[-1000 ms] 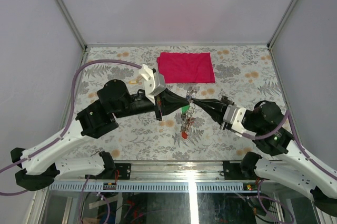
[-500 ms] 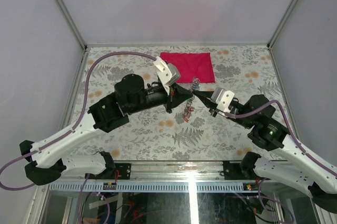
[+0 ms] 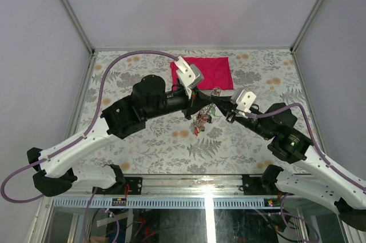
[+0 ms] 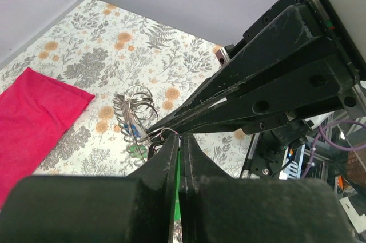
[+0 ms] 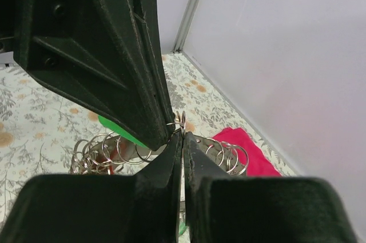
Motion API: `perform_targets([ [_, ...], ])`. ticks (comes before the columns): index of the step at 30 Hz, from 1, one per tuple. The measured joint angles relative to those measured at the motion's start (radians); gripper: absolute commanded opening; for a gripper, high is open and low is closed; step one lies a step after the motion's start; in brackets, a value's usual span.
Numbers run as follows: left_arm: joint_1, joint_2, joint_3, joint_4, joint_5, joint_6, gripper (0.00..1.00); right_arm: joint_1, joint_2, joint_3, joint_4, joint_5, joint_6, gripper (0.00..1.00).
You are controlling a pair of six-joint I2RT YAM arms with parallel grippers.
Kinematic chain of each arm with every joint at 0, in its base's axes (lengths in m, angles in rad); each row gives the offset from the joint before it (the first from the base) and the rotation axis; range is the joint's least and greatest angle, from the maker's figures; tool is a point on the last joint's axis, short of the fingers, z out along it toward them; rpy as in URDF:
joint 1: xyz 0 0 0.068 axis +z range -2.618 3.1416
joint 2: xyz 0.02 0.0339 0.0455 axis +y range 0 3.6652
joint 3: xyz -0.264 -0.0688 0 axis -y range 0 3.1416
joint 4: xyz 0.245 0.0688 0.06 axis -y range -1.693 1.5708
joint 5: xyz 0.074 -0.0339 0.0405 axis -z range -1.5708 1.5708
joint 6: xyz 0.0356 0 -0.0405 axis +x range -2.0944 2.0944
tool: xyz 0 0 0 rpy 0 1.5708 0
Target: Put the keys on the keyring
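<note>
The keys hang as a bunch of coloured tags over the desk, directly below the point where both gripper tips meet. Silver rings fan out beside that point. The left gripper is pressed together at the silver rings. The right gripper pinches a thin wire loop at its tip. We cannot tell which loop is the keyring. A red cloth lies behind the grippers.
</note>
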Motion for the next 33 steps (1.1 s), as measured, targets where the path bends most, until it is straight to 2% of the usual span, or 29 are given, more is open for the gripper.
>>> perform_targets([
  [20, 0.011, 0.031, 0.128, -0.036, 0.124, 0.012, 0.26, 0.001, -0.018, -0.169, 0.47, 0.012, 0.138, 0.0],
  [33, 0.01, -0.025, 0.152, -0.037, 0.288, 0.091, 0.38, 0.006, -0.055, -0.218, 0.62, -0.089, 0.17, 0.01],
])
